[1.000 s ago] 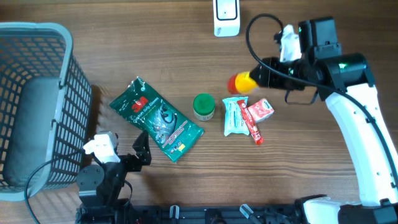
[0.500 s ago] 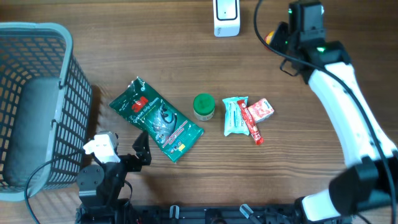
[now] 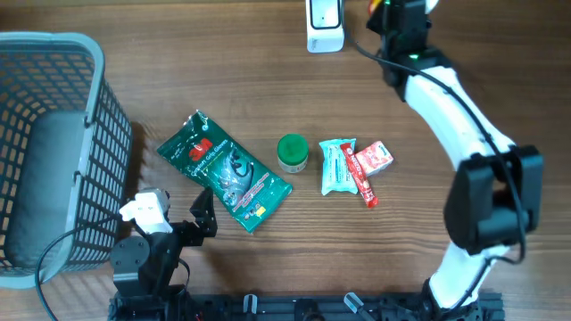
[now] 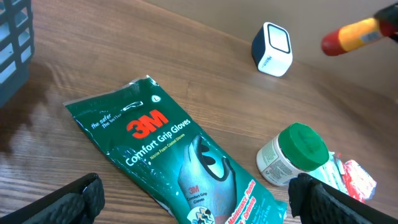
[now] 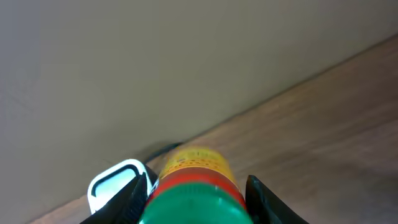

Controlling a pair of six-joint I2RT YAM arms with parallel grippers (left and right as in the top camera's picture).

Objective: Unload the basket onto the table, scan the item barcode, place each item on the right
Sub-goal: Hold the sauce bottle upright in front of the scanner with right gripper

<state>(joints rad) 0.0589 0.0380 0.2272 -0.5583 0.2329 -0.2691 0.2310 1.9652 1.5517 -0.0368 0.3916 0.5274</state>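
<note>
At the far edge of the table, the right gripper [image 5: 196,202] had its jaws partly closed around a yellow, red and green bottle [image 5: 194,171], holding it in the air just to the right of the white scanner [image 3: 323,22]. Small print on the bottle's yellow band was too blurred to read. The right arm [image 3: 451,98] was stretched long, its white forearm running from the near right side up toward the scanner. Nearer the middle lay a green packet [image 4: 168,168] marked "3M Comfort Grip Gloves" in red and white. Beside it stood a green-lidded jar [image 4: 295,155], then a teal pouch [image 3: 336,167] and a red packet [image 3: 375,159], touching each other, their print too small to read. The left gripper [image 4: 199,198] hung low at the near edge, facing the green packet, with its jaws spread wide and nothing between them. A grey basket [image 3: 53,152] stood at the left.
</note>
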